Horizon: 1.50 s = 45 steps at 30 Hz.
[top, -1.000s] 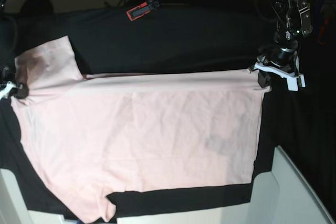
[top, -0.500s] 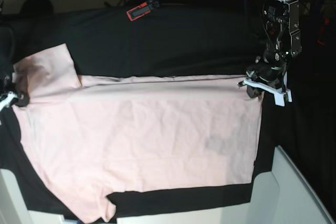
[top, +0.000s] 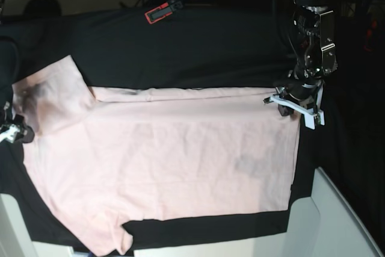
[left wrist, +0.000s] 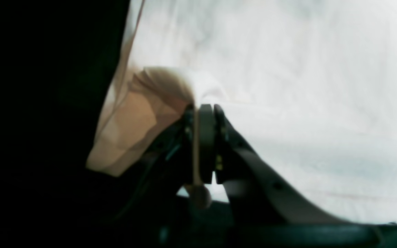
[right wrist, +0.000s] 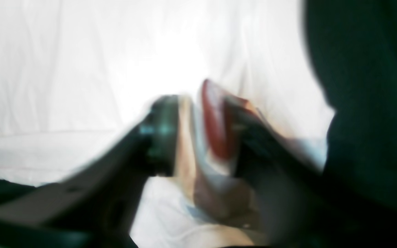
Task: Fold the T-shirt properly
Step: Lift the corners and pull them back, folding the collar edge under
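L gripper [left wrist: 203, 113] clamped on T-shirt [top: 174, 161] hem corner, R gripper [right wrist: 198, 137] too blurred, can't tell; mid-fold, next I'd release L cleanly.

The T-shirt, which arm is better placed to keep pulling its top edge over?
Probably the left: the left gripper is shut on the T-shirt at its hem corner. The right gripper looks parted around the cloth, too blurred to confirm a grip.

T-shirt [top: 168, 161] spread flat on table cloth [top: 198, 46], filling front half. My left gripper [top: 293, 105] at its far right corner, my right gripper [top: 17, 133] at left edge. Tool [top: 161, 11] behind shirt, well apart
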{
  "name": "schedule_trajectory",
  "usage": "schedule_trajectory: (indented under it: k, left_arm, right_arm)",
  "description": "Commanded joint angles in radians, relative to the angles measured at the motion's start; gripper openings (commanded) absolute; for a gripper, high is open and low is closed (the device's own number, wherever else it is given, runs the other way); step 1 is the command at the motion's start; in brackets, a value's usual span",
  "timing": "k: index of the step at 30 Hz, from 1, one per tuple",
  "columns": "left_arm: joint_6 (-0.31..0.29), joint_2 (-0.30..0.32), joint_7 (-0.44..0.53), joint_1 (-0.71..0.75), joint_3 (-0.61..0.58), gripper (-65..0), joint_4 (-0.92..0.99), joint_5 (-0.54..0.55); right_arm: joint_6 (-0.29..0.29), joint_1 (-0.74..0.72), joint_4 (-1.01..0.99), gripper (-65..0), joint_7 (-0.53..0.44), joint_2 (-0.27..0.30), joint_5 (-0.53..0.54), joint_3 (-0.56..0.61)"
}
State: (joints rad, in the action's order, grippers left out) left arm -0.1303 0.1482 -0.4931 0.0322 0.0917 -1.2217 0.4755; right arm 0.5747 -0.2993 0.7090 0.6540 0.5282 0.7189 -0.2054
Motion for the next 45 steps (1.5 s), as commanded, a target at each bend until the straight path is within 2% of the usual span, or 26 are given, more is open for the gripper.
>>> schedule_trajectory:
  k: [1, 2, 3, 5, 7, 10, 13, 18, 21, 31, 38, 45]
  left_arm:
    - [-0.002, 0.008, 0.023, -0.030, 0.003, -59.0, -0.002, 0.006]
    - [-0.002, 0.008, 0.024, -0.035, 0.003, -53.7, 0.009, 0.006]
    - [-0.002, 0.008, 0.026, -0.041, 0.004, -47.2, 0.015, 0.006]
    - [-0.002, 0.008, 0.027, -0.061, 0.004, -38.0, 0.018, 0.006]
    - [-0.002, 0.008, 0.029, -0.073, 0.004, -33.9, 0.013, 0.006]
    - [-0.002, 0.008, 0.029, -0.076, 0.059, -33.8, -0.033, 0.006]
    - [-0.002, 0.004, 0.029, -0.074, 0.168, -33.3, -0.108, 0.006]
    - [-0.002, 0.008, 0.023, -0.015, 0.245, -33.3, -0.228, -0.001]
    - [-0.004, 0.031, 0.024, 0.073, 0.217, -33.3, -0.275, -0.002]
    - [-0.006, 0.043, 0.030, 0.297, 0.199, -33.9, -0.290, -0.002]
    - [-0.006, 0.043, 0.030, 0.329, 0.199, -33.9, -0.290, -0.002]
    - [-0.007, 0.040, 0.030, 0.334, 0.199, -33.9, -0.290, -0.002]
  right_arm:
    - [0.005, -0.024, 0.014, -29.2, -0.030, 0.023, 0.015, -0.009]
    - [0.005, -0.024, 0.016, -24.8, -0.044, 0.023, 0.017, -0.010]
    - [0.005, -0.024, 0.016, -23.8, -0.064, 0.023, 0.017, -0.010]
    - [0.005, -0.022, 0.018, -24.5, -0.090, 0.023, 0.017, -0.010]
    - [0.005, -0.013, 0.018, -27.6, -0.095, 0.033, 0.017, -0.010]
    - [0.005, 0.041, 0.037, -32.6, -0.089, 0.051, 0.020, -0.010]
    - [0.001, 0.134, 0.099, -34.0, -0.089, 0.048, 0.025, -0.032]
    - [0.001, 0.265, 0.116, -32.6, -0.072, -0.004, 0.020, -0.243]
    - [0.001, 0.300, 0.116, -27.9, -0.038, -0.007, 0.018, -0.279]
    - [0.001, 0.300, 0.116, -27.6, -0.041, -0.049, 0.017, -0.276]
    - [0.001, 0.302, 0.110, -27.7, -0.046, -0.056, 0.017, -0.282]
    - [0.001, 0.308, 0.045, -27.7, -0.092, -0.053, 0.017, -0.279]
